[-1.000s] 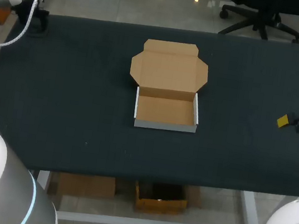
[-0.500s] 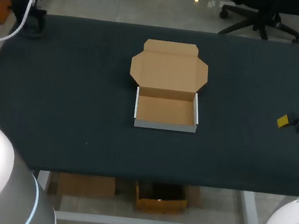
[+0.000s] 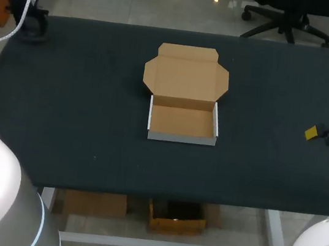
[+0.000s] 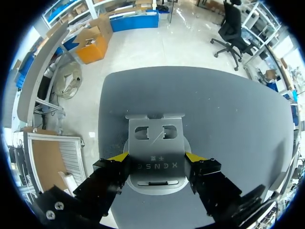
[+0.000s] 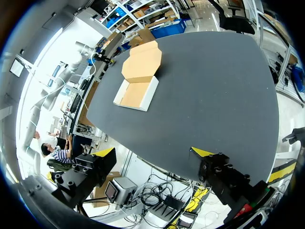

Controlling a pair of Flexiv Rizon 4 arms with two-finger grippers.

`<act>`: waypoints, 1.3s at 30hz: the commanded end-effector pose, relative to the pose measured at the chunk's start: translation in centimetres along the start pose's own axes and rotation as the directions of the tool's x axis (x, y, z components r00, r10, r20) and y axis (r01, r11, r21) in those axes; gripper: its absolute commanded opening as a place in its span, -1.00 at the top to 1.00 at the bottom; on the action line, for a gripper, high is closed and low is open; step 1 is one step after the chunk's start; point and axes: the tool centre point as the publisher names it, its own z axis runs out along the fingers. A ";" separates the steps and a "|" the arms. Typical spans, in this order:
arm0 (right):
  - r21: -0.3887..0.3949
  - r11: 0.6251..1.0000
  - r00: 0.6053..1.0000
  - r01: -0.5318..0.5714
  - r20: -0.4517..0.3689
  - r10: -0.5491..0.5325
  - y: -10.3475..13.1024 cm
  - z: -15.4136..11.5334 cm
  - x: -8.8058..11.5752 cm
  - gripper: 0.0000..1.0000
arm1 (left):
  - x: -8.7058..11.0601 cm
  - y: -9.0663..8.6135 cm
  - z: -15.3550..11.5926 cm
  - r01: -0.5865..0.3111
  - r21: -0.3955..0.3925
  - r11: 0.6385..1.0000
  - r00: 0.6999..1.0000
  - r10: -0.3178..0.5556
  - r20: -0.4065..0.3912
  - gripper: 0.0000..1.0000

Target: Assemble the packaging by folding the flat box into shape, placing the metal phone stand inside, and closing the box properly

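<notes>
The cardboard box stands in the middle of the table as an open tray, its lid lying flat behind it; the box also shows far ahead in the right wrist view. The grey metal phone stand sits between the fingers of my left gripper, both yellow tips pressed against its sides. In the head view my left gripper is at the table's far left corner. My right gripper hovers at the table's right edge, open and empty, and appears as the right gripper in its own view.
The dark table top is bare around the box. Its front edge runs well below the box.
My left arm has shifted slightly leftward at the far left corner. The box and my right arm have not moved.
</notes>
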 end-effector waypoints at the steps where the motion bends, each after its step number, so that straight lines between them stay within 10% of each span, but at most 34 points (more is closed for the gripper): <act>1: 0.002 1.000 1.000 0.000 -0.002 0.000 0.0 -0.2 0.1 -1.00 | 0.2 1.3 -0.9 -0.003 0.031 1.000 1.000 0.003 -0.001 1.00; 39: -0.013 0.999 0.999 0.046 -0.011 -0.046 0.1 -0.4 -0.1 -1.00 | 4.9 9.8 -6.4 -0.111 0.234 0.966 0.993 0.118 -0.019 1.00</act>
